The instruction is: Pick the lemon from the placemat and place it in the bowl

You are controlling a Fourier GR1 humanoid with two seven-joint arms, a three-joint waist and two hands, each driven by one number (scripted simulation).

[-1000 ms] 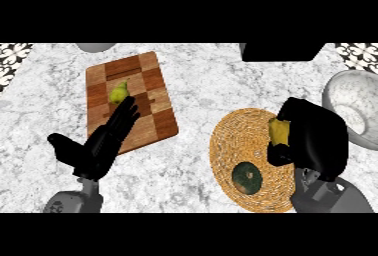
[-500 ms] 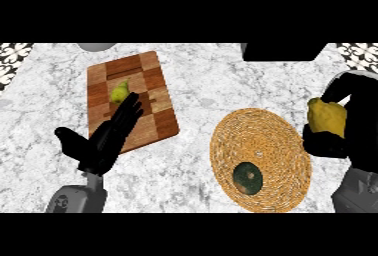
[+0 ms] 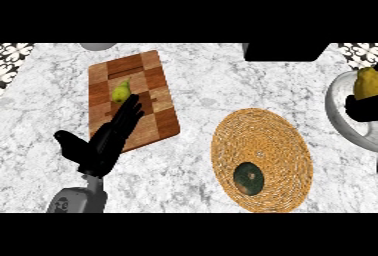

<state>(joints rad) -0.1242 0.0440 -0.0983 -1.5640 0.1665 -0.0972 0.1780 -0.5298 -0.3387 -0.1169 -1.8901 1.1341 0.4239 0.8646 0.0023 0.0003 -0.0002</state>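
One lemon (image 3: pixel 365 82) has moved off the placemat (image 3: pixel 262 145) and now hangs over the bowl (image 3: pixel 338 117), held in the fingers of the right hand (image 3: pixel 360 108). Release looks like all that remains.

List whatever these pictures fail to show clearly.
- Black right hand: head view, mostly cut off by the right edge; whether it grips the yellow lemon is unclear.
- White bowl: cut by the same edge.
- Checkered wooden board: lower corner hidden behind the black left hand.
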